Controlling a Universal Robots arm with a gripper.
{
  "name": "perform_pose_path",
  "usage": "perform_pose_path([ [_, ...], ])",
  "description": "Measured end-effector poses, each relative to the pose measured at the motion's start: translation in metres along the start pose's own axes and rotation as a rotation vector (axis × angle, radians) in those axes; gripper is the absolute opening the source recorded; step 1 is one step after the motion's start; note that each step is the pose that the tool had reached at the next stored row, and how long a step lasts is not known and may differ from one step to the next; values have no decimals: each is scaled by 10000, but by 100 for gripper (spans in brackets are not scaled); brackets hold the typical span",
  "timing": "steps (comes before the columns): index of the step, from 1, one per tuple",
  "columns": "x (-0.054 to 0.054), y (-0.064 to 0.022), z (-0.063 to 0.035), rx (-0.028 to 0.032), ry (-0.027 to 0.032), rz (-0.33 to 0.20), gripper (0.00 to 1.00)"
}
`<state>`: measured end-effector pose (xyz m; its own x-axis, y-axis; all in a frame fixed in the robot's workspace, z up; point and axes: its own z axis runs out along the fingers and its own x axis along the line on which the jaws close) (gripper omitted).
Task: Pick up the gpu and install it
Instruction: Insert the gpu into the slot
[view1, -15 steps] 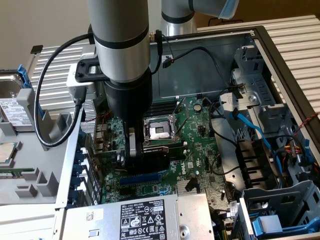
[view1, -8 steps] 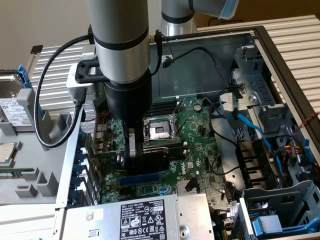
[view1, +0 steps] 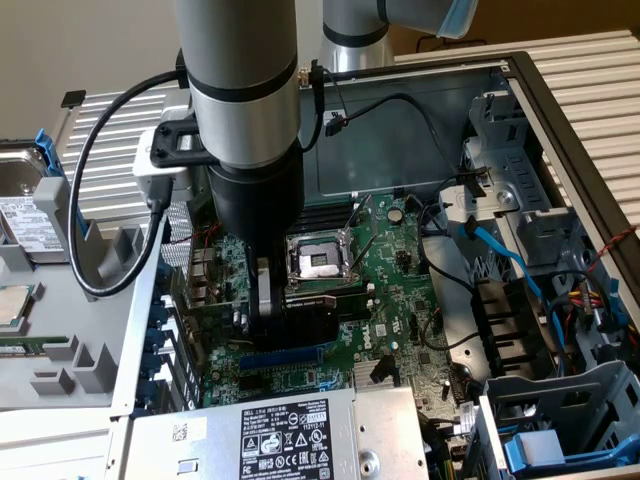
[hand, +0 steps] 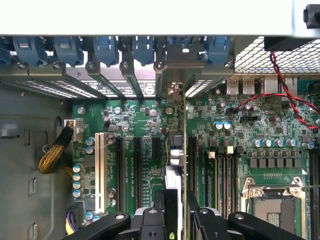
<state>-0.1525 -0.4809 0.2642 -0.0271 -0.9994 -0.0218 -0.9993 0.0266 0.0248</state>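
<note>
So the open grey metal computer case (view1: 560, 85) is lying flat, and inside it you've got the big green motherboard (view1: 400, 290) with an empty silver CPU socket (view1: 315, 262) about in the middle. At the near edge there's a silver power supply box (view1: 290, 435) with a black label, and light blue cables (view1: 505, 255) run through the drive bays on the exterior view's right. The black two-finger gripper (view1: 275, 310) is down inside the case, clamped on the gpu (view1: 310, 322), the small green card with the glossy black shroud. It's held on edge right above a blue expansion slot (view1: 285, 352), just near of the socket; can't tell if it's touching the slot. From the wrist, the card (hand: 176, 150) runs edge-on between the fingers (hand: 156, 220), and its silver bracket (hand: 176, 70) is up at the row of blue slot latches (hand: 105, 47) on the case wall. Outside the case, on the exterior view's left, a hard drive (view1: 25, 215) sits in a grey tray.
</note>
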Motion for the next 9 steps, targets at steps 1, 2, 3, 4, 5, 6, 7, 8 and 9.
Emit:
perform_pose_path([
  [1,0,0,2,-1,0,0,27],
  [2,0,0,3,-2,1,0,27],
  [3,0,0,4,-2,0,-1,27],
  [4,0,0,5,-2,0,0,27],
  [5,0,-1,6,-2,0,0,27],
  [6,0,-1,7,-2,0,0,27],
  [7,0,-1,8,-2,-1,0,27],
  [8,0,-1,9,-2,0,1,27],
  [9,0,-2,11,-2,0,0,27],
])
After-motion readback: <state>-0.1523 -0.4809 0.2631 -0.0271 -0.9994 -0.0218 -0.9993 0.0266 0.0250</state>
